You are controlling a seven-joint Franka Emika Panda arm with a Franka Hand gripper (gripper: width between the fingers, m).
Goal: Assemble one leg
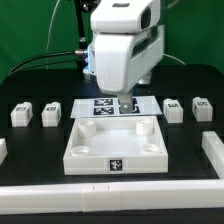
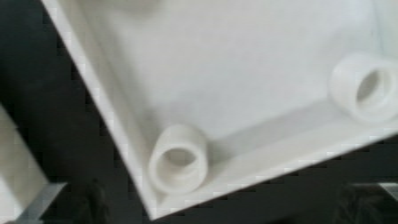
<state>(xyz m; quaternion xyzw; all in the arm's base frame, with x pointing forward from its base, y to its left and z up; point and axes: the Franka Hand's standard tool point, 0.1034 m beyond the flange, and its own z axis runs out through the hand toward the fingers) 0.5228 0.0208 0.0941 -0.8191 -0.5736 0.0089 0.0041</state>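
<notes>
Four legs (image 1: pixel 20 115) (image 1: pixel 51 113) (image 1: pixel 173 107) (image 1: pixel 201 108) on the worktop (image 1: pixel 30 152), two either side of the fingers (image 1: pixel 124 103), whose gap is wide; one panel (image 1: pixel 88 160) below

We are seeing bright, even light from above in the exterior view, washing out the white panel (image 1: pixel 88 150) against the dark table (image 1: pixel 30 150); the wrist view is coming through soft and blurred.

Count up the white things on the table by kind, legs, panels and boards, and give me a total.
Legs: 4
Square panel: 1
Marker board: 1
Total: 6
</notes>
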